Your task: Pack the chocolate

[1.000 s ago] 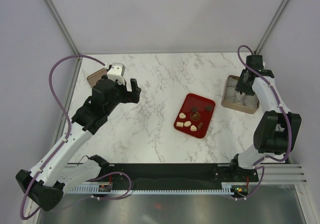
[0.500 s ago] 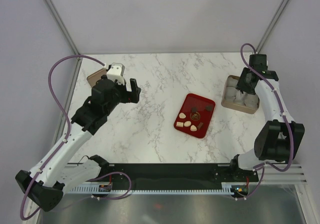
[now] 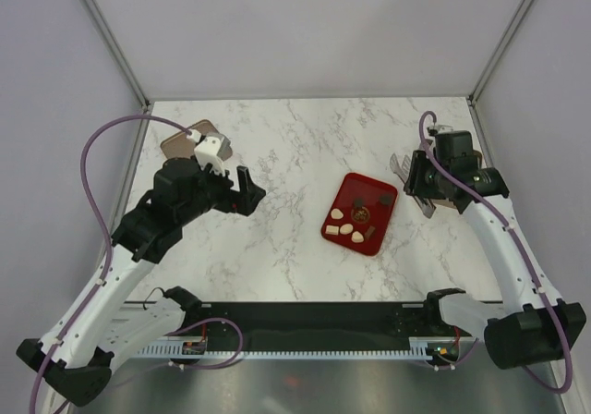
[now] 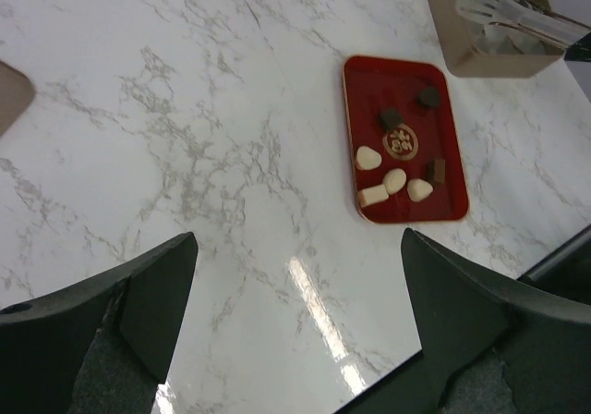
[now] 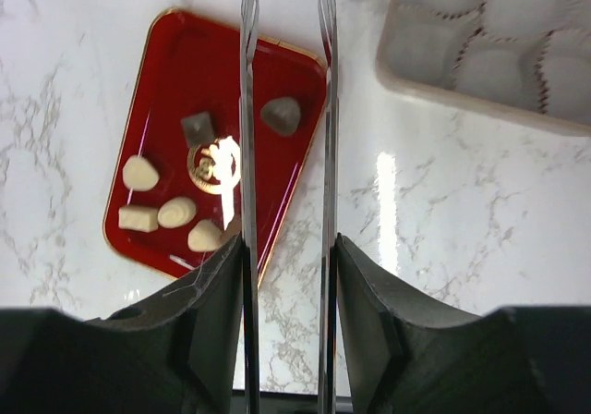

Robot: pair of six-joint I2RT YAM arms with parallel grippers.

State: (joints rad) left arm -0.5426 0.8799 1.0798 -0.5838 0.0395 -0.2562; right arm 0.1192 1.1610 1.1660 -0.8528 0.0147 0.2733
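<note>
Right wrist: right gripper [image 5: 288,248] clamps tongs [image 5: 247,81] by the tray [image 5: 185,72].
Chocolates [image 5: 175,213] sit left of its jaws; left gripper [image 4: 300,285] gapes wide, empty.

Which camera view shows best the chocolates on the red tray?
The left wrist view: all eight chocolates lie uncovered on the red tray. The right wrist view is closer, but the tongs cross the tray and hide part of it. The top view shows them very small.
</note>
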